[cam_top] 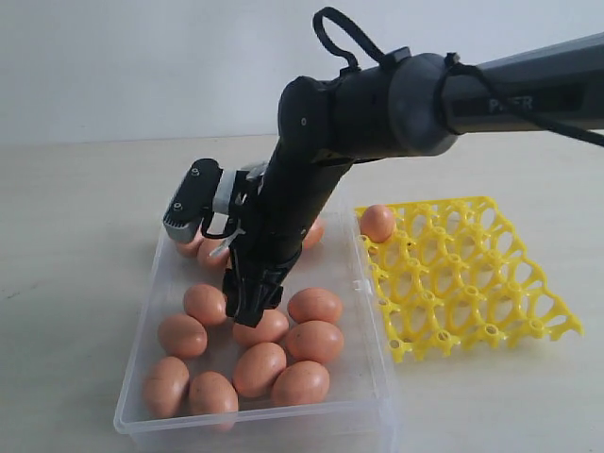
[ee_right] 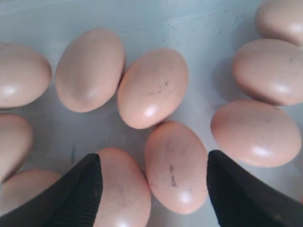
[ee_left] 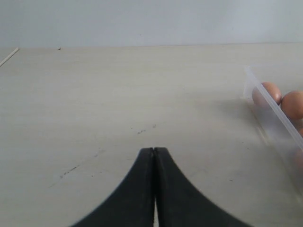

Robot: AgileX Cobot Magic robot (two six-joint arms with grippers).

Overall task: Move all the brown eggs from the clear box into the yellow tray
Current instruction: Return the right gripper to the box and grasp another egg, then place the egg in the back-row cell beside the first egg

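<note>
Nearest the camera, a clear box (cam_top: 255, 430) is seen lying on a pale table (cam_top: 75, 236), its long side running away from the viewer. About a dozen brown eggs (cam_top: 260, 368) are scattered loose on its floor, most of them bunched toward the near end and a few partly hidden behind a black arm (cam_top: 396, 104). Just beside the box, on the right, a yellow tray (cam_top: 472, 274) is placed. One egg (cam_top: 377, 223) is seated in its far corner cup next to the box; the other cups that can be seen are unfilled.

The arm is reached in from the right and bent down over the middle of the box. The right end effector (cam_top: 248, 307) is held released just above the eggs, its fingers (ee_right: 80, 194) spread wide with an egg (ee_right: 176, 165) framed between them, and nothing is gripped.

The left end effector (ee_left: 154, 156) is clenched, fingertips pressed together with nothing between them, over bare table, with a corner of the box off to one side.
</note>
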